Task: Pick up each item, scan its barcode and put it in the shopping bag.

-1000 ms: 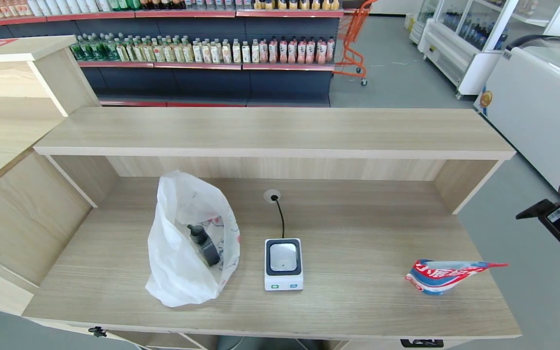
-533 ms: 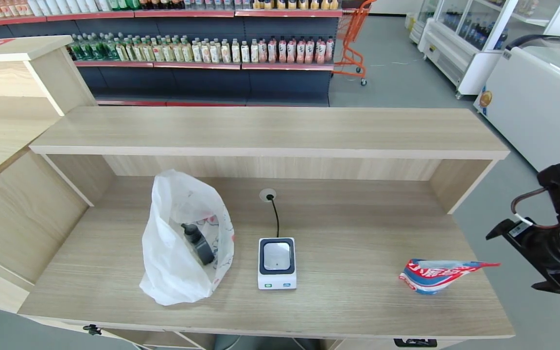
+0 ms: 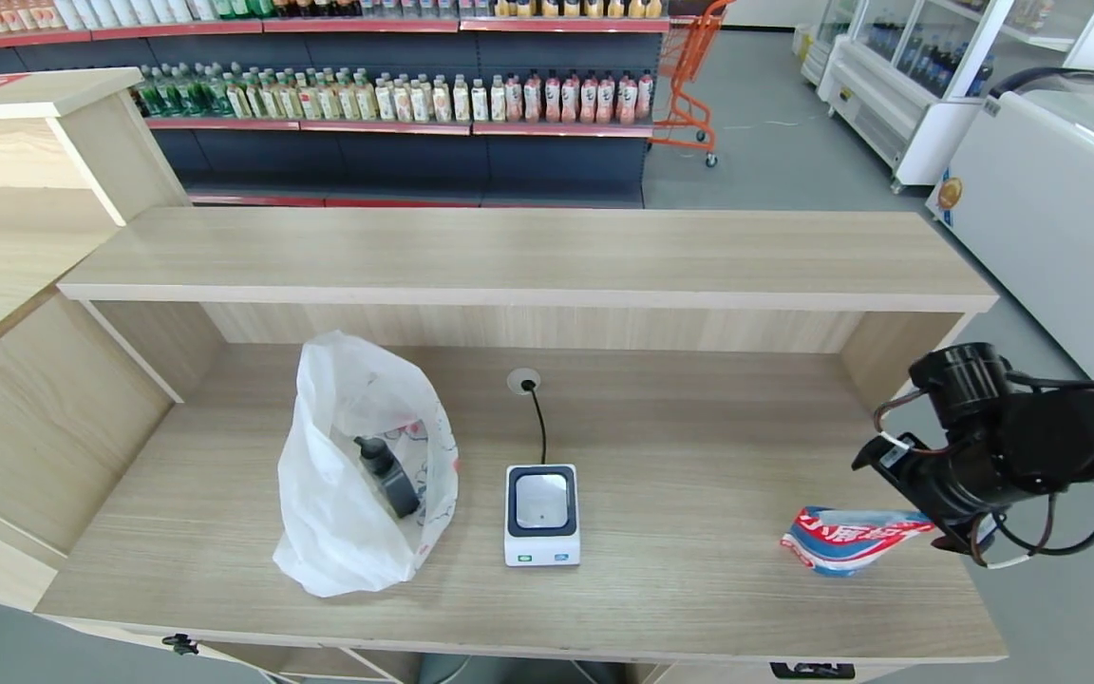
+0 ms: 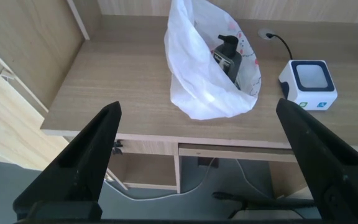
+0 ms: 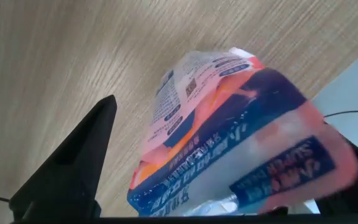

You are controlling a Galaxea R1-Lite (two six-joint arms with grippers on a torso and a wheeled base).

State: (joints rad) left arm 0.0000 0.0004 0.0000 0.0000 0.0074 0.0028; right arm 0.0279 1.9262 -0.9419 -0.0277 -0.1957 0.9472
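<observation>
The pouch (image 3: 846,540) lies at the right end of the counter (image 3: 699,446), and my right gripper (image 3: 900,503) has just swung in over it, jaws wide, so the grab is next, with the scanner (image 3: 542,513) and shopping bag (image 3: 338,532) well leftward, where my left gripper (image 4: 197,106) hangs equally wide.

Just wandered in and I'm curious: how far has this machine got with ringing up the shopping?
Done: a dark pump bottle sits in the white shopping bag. In hand: the right gripper is at the red, white and blue pouch on the counter's right end, jaws open around it, not yet lifted. To do: lift it, show it to the scanner, bag it.
</observation>
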